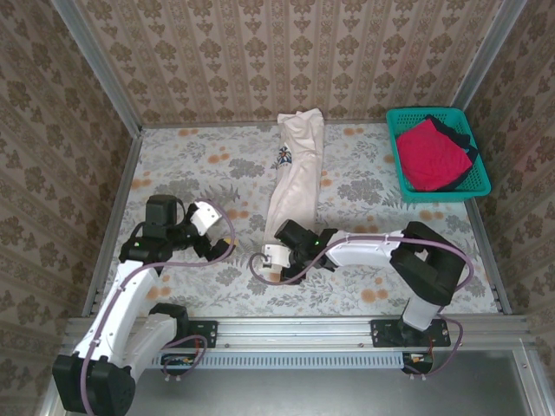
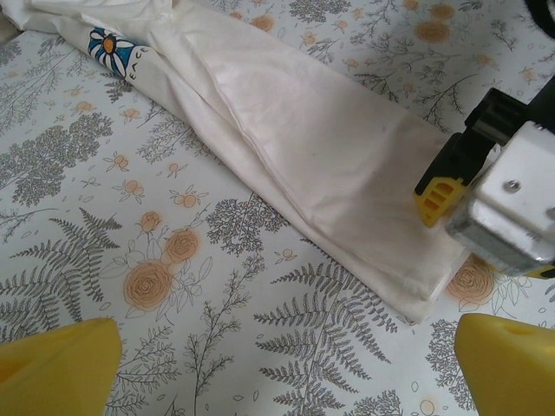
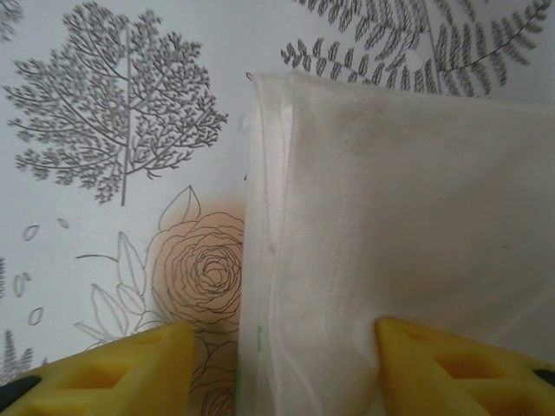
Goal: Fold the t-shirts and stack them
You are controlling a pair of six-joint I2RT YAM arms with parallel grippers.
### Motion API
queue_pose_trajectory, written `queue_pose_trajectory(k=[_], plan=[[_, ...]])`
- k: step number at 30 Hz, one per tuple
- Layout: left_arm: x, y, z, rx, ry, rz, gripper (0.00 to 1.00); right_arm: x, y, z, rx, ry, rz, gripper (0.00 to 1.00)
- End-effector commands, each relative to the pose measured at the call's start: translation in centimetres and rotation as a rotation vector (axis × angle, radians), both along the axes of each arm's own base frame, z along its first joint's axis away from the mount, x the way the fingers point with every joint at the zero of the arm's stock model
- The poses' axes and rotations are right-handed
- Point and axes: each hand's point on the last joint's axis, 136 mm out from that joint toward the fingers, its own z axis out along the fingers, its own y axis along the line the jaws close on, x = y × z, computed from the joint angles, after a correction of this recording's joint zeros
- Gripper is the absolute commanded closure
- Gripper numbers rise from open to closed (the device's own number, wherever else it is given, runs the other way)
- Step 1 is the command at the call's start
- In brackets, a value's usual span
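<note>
- The cream-white t-shirt (image 1: 295,178) lay on the table (image 1: 186,169) as a long narrow strip. It was folded lengthwise and ran from the far wall towards the arms. The crimson-red t-shirt (image 1: 429,154) and the dark t-shirt (image 1: 458,137) sat in the teal basket (image 1: 442,196) at the far right, well apart from it.
- The right gripper (image 3: 282,340) was down at the strip's near end with its jaws apart. One finger was over bare table and the other on the cloth, straddling the near hem edge (no fabric looked pinched between them). Closing from there could have caught only the top layer, so the folded layers would have peeled apart on the lift.
- It sat at one corner alone. Carrying that corner towards the far end would likely have dragged the strip askew and given a crooked fold.
- The left gripper (image 1: 211,224) hovered wide open and empty, beside the shirt and clear of it. If it had not taken the other near corner, that end could have sagged or twisted.
- A finger pressed hard against the table while closing might have skidded off the hem and come up with nothing.
- The two grippers were near each other at that end, so a careless approach risked a knock.
</note>
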Motion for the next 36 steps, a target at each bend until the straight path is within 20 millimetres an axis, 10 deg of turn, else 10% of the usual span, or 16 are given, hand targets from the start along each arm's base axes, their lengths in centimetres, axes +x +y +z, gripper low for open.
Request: queue_pose_trajectory(k=[1, 7, 18, 24, 36], plan=[[-0.2, -0.1, 0.4, -0.014, -0.034, -0.021, 0.00, -0.4, -0.4, -0.9, -0.069, 0.011, 0.023, 0.48], [-0.3, 0.0, 0.4, -0.015, -0.039, -0.019, 0.00, -0.4, -0.3, -1.8, -0.109, 0.023, 0.023, 0.64], [-0.1, 0.6, 0.4, -0.008, -0.056, 0.024, 0.00, -1.6, -1.0, -3.4, -0.251, 0.021, 0.106, 0.58], [0.4, 1.1, 0.4, -0.036, -0.035, 0.064, 0.00, -1.7, -1.6, -3.7, -0.298, 0.022, 0.128, 0.90], [0.5, 1.5, 0.5, -0.039, -0.033, 0.072, 0.00, -3.8, -3.6, 0.4, -0.178, 0.126, 0.150, 1.00]])
